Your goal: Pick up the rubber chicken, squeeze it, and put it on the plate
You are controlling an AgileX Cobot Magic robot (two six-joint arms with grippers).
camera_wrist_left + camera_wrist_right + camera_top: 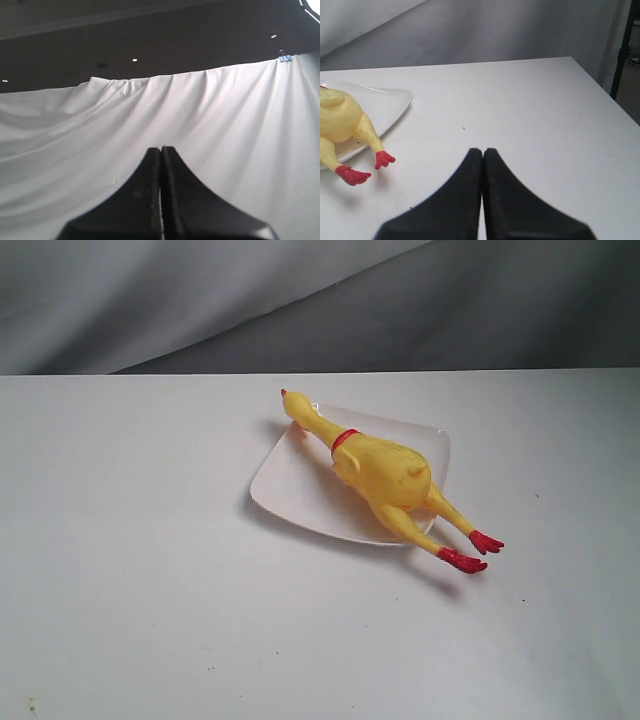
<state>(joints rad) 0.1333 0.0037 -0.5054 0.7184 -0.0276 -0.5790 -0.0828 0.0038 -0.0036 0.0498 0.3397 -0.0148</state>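
The yellow rubber chicken [385, 473] lies diagonally across the white square plate [290, 485] in the exterior view, its head past the far rim and its red feet hanging over the near right edge onto the table. Neither arm shows in that view. In the right wrist view the chicken's body rests on the plate [387, 102] and its red feet hang past the edge, well off to the side of my right gripper [482, 150], which is shut on nothing. My left gripper [160, 148] is also shut and empty, facing only a white draped cloth.
The white table [150, 590] stretches around the plate on all sides. A grey cloth backdrop [300, 300] hangs behind it. The right wrist view shows the table's far corner [580, 67] and a black stand [622, 45] beyond it.
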